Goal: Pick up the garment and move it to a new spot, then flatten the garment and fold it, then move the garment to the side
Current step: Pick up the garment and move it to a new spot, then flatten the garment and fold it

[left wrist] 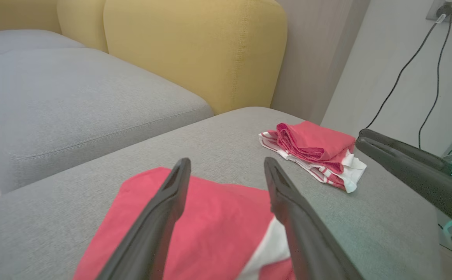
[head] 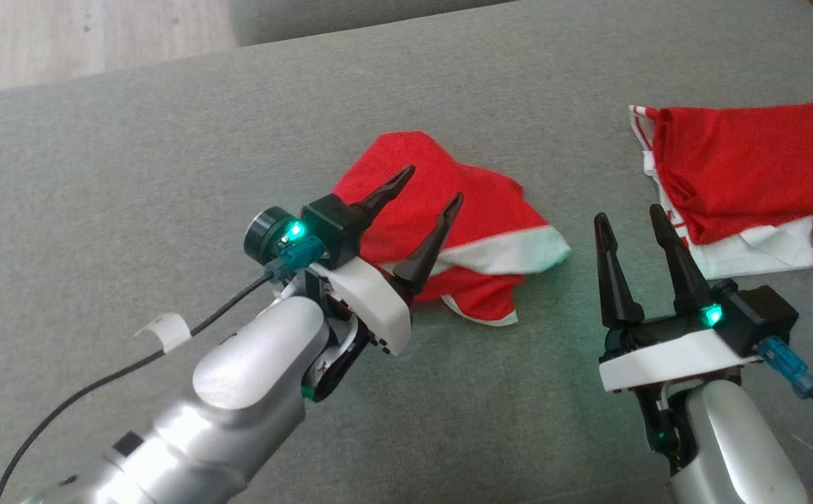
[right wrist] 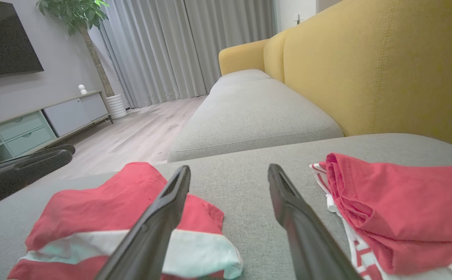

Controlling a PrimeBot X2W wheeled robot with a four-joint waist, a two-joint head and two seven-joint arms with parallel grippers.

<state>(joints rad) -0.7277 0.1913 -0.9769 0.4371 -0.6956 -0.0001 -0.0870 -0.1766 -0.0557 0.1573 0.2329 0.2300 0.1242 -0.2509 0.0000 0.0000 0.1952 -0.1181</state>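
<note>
The left gripper (head: 434,183) is hovering, fingers spread and empty, over the crumpled red-and-white garment (head: 476,210) lying in the middle of the grey sofa seat (head: 168,175). The right gripper (head: 628,213), likewise spread and empty, is pointing at bare fabric between it and a folded red garment (head: 742,168) lying beyond.

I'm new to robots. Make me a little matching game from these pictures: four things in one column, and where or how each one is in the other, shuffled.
1. left gripper
2. right gripper
3. folded garment
4. sofa backrest

A. yellow
B. open, over bare grey cushion
C. open, over the crumpled garment
D. lying at the robot's far right

Pairs: 1-C, 2-B, 3-D, 4-A.
</note>
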